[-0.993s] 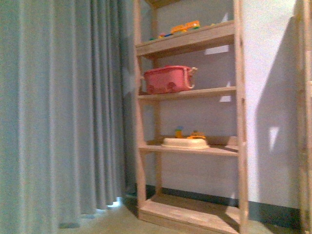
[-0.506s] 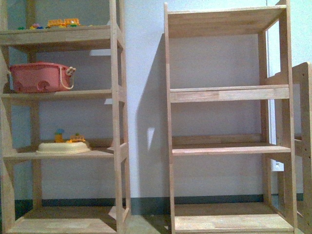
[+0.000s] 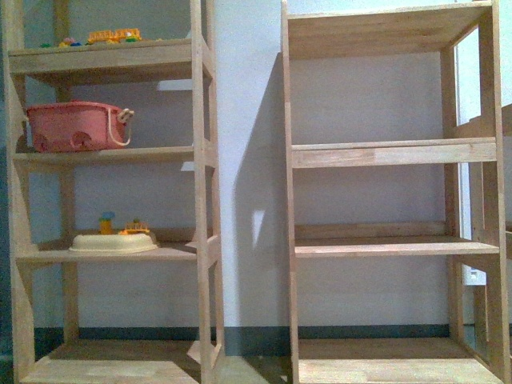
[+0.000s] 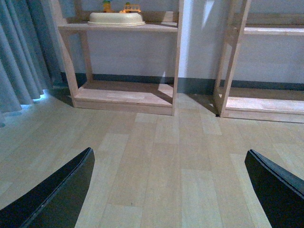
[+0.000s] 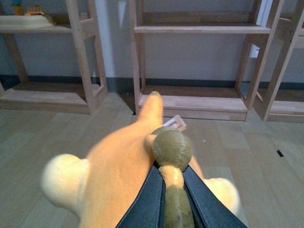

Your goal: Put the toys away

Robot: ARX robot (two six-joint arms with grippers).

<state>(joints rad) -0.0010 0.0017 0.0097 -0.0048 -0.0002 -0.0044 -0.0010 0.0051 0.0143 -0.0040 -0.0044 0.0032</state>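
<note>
In the right wrist view my right gripper (image 5: 172, 183) is shut on the orange-yellow plush animal (image 5: 118, 166), pinching an olive-green limb with a round knob end (image 5: 172, 148) between its dark fingers (image 5: 147, 199). The plush hangs above the wooden floor, facing an empty wooden shelf unit (image 5: 202, 29). My left gripper (image 4: 168, 190) is open and empty over the floor, its dark fingers (image 4: 57, 194) wide apart. Neither arm nor the plush shows in the front view.
Two wooden shelf units stand against the wall. The left unit (image 3: 112, 152) holds a pink basket (image 3: 76, 126), a pale tan dome-shaped object (image 3: 112, 242) with small toys on it, and small toys on top (image 3: 112, 36). The right unit (image 3: 392, 152) is bare. A curtain (image 4: 21, 52) hangs left.
The front view has swung right from the curtain and left unit to both units, then shifted back slightly so the shelves sit further right.
</note>
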